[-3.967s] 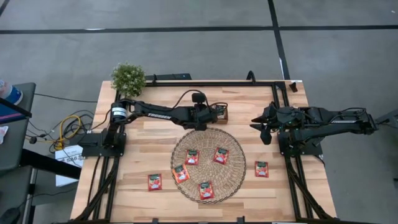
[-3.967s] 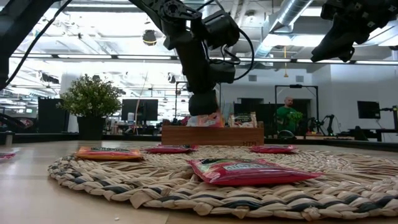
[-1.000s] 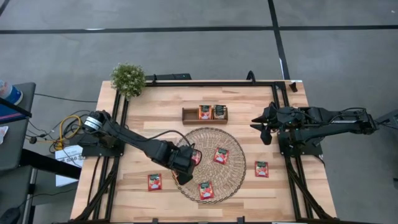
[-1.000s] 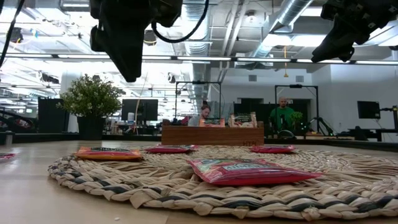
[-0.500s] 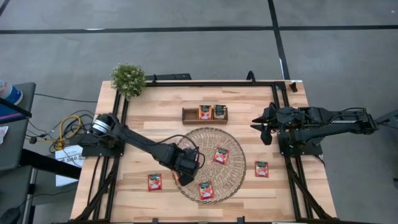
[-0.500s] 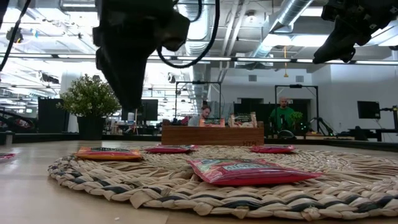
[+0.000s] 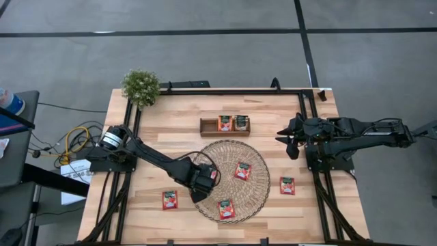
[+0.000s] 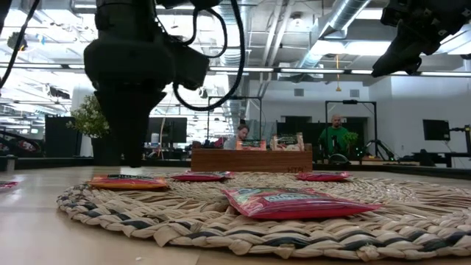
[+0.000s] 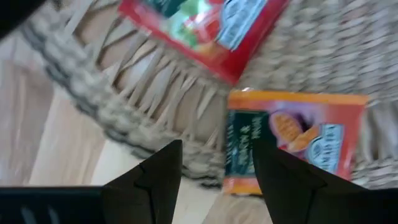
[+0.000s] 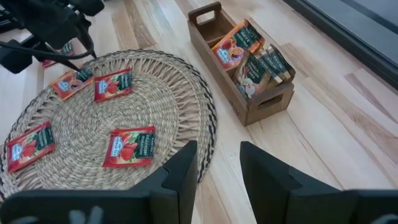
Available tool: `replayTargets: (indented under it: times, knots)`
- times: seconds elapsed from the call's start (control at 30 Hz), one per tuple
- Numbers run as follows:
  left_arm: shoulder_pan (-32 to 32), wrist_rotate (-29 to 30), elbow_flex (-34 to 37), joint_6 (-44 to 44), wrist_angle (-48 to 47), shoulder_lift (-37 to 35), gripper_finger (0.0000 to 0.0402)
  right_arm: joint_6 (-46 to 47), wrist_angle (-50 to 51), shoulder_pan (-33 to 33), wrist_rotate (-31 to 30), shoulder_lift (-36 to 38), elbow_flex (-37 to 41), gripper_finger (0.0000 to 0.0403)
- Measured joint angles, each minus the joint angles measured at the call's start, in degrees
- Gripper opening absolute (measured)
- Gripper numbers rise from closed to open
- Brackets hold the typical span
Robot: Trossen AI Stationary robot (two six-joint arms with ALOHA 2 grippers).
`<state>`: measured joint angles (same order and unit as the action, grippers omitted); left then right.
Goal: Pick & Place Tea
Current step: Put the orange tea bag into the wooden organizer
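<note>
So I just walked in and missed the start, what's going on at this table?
The robot is sorting tea sachets from a round woven mat into a wooden tray, which already holds some. The left gripper is low over the mat's edge, its fingers open above an orange sachet that lies flat, not yet gripped. Several red sachets lie on the mat and two more on the bare table. The right gripper waits off to the side, holding nothing.
</note>
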<state>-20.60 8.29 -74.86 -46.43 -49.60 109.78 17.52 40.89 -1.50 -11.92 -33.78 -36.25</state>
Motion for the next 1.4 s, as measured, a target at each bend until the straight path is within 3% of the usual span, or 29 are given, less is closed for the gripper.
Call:
replayTargets:
  times: [0.63, 0.77, 1.13, 1.4]
  knots:
    - [0.8, -3.6, 3.7, 1.9, 6.1, -0.1, 0.0182, 0.0, 0.0, 0.0, 0.0, 0.0, 0.0, 0.0113]
    - [0.7, -3.8, 3.7, 1.8, 6.5, -0.1, 0.0151, 0.0, 0.0, 0.0, 0.0, 0.0, 0.0, 0.0113]
    - [0.8, -3.7, 3.7, 0.6, 6.4, -0.1, 0.0016, 0.0, 0.0, 0.0, 0.0, 0.0, 0.0, 0.0113]
    - [0.8, -3.9, 3.7, 0.1, 6.4, -0.2, 0.0000, 0.0, 0.0, 0.0, 0.0, 0.0, 0.0, 0.0113]
